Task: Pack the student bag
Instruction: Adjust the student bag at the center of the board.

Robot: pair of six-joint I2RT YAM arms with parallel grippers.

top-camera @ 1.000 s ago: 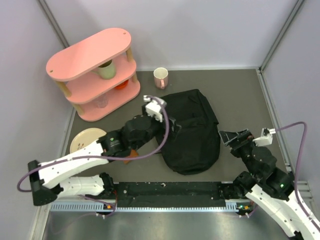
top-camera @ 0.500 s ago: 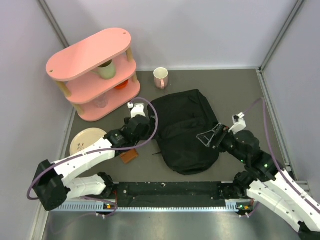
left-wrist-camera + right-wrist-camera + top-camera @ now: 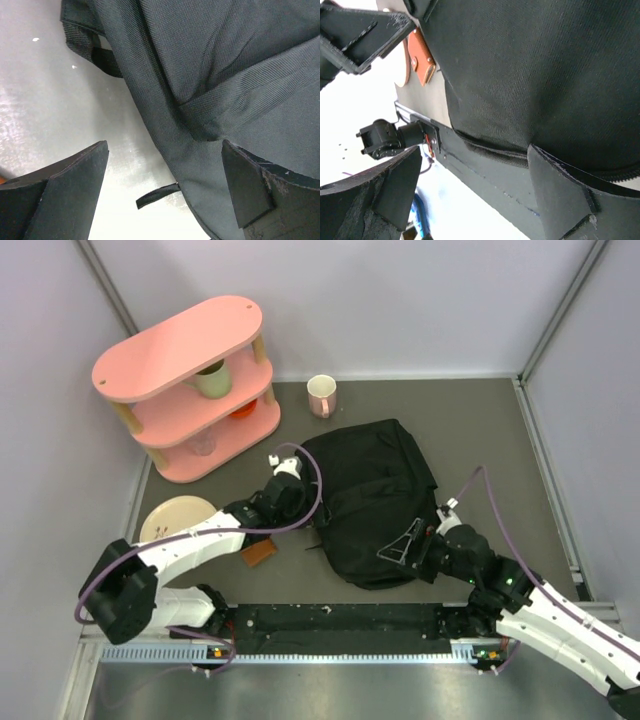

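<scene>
**Grey table, lilac walls, both arms at the backpack**

Pale lilac walls box in a dark grey table (image 3: 480,430), and the student bag (image 3: 375,490) lies flat and floppy around the middle of it. Behind the bag and to its left is a pink shelf (image 3: 190,380) with a green mug (image 3: 212,380) on its middle tier. A pale mug (image 3: 321,395) stands on the table just behind the bag. Left of the bag there's a cream plate (image 3: 172,518), with a small orange-brown wallet (image 3: 260,553) nearer to the bag.

Hard-to-see stuff: something orange sits deep on the shelf's bottom tier, mostly hidden by the posts, and I can't tell what it is. The right arm runs off the bottom right corner of the overhead view. A zip line runs along the bag's near edge in the right wrist view, but I can't tell whether the bag is open or zipped.

Poses: the left arm reaches low across the table to the bag's left edge. The left fingers (image 3: 65,190) are spread wide, with the bag's edge and a little strap loop in the gap, gripping nothing. The right arm bends in at the bag's near right corner. The right fingers (image 3: 560,190) are also spread wide over the fabric there, holding nothing.
</scene>
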